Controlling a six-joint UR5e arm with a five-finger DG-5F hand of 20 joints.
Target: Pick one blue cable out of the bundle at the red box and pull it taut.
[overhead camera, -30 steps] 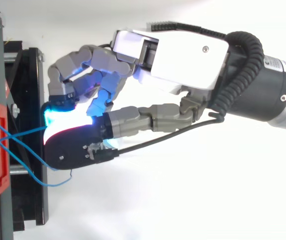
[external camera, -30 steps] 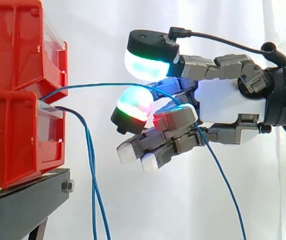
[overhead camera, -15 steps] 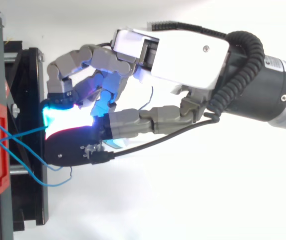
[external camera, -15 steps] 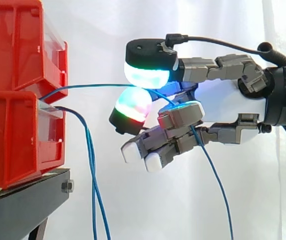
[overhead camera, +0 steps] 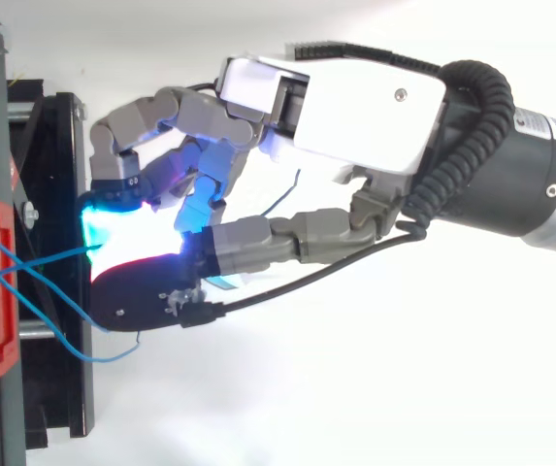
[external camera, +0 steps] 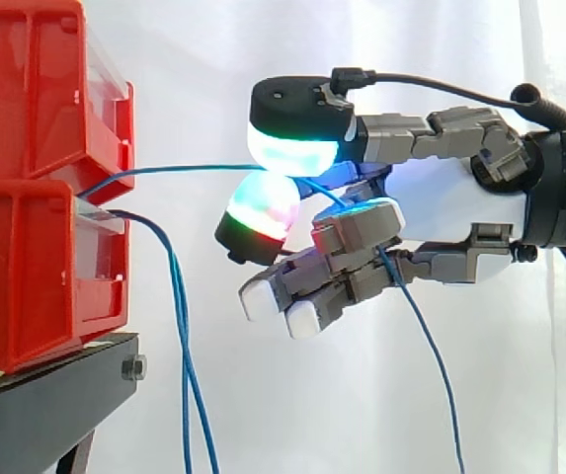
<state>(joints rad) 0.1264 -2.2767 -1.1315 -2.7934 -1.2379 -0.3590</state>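
Side view is showing the hand (external camera: 455, 212) reaching in level from the right, its fingers curling toward the bins. Two glowing fingertips (external camera: 292, 148), one above the other, are pinching a blue cable (external camera: 194, 169) between them, so the hand is grasping that cable. The curled lower fingers are hiding the cable's run through the hand. It is coming out below the palm and slanting down until the bottom edge is cutting it off.

To the left the cable is stretching nearly level, slightly bowed, to the front of the lower red bin (external camera: 26, 276), just under the upper red bin (external camera: 36, 89). Both bins are sitting stacked at the right edge of the black stand (external camera: 45, 405) and are cropped on the left. Two more blue cables (external camera: 179, 326) are hanging from the lower bin past the stand's edge.

From the top view, bright glow is washing out the spot where fingertips and cable are meeting.
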